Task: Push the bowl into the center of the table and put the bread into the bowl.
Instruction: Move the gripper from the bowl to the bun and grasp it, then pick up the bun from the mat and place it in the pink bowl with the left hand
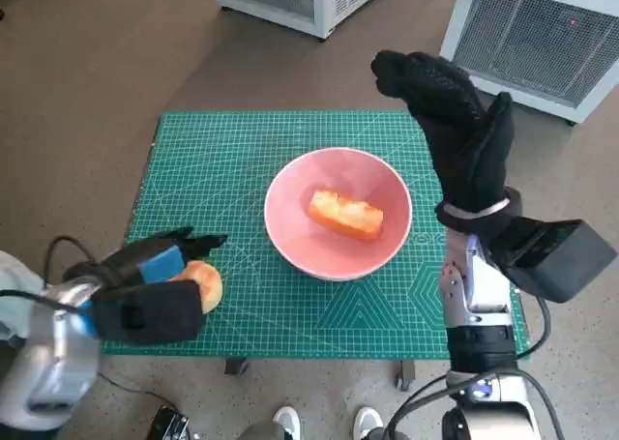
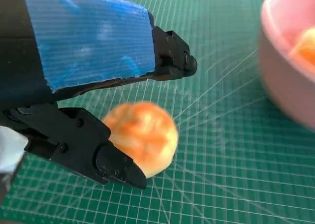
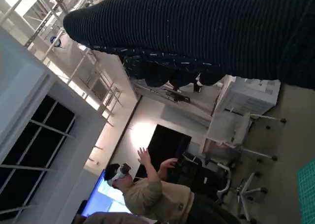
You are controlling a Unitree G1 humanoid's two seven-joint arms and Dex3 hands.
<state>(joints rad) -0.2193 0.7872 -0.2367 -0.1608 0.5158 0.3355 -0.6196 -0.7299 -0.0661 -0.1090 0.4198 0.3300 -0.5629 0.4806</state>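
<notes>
The left hand [image 1: 155, 285] has its fingers [image 2: 103, 157] open over a round bun [image 2: 142, 138] at the bench's near left, on the green mat [image 1: 242, 160]. The right hand [image 1: 459, 135] hangs raised over the bench's right edge, fingers released, holding nothing. Between them the pink bowl [image 1: 290, 237] sits mid-mat with a bread slice [image 1: 345, 215] inside. A person [image 3: 157, 197] shows in the right wrist view.

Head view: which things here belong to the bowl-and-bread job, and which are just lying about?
For the job:
pink bowl, near the mat's middle
bread piece in the bowl
round bread roll under the left hand's fingers
right hand, raised, holding nothing

Just about:
green cutting mat
white cabinets on the floor
person in the right wrist view
</notes>
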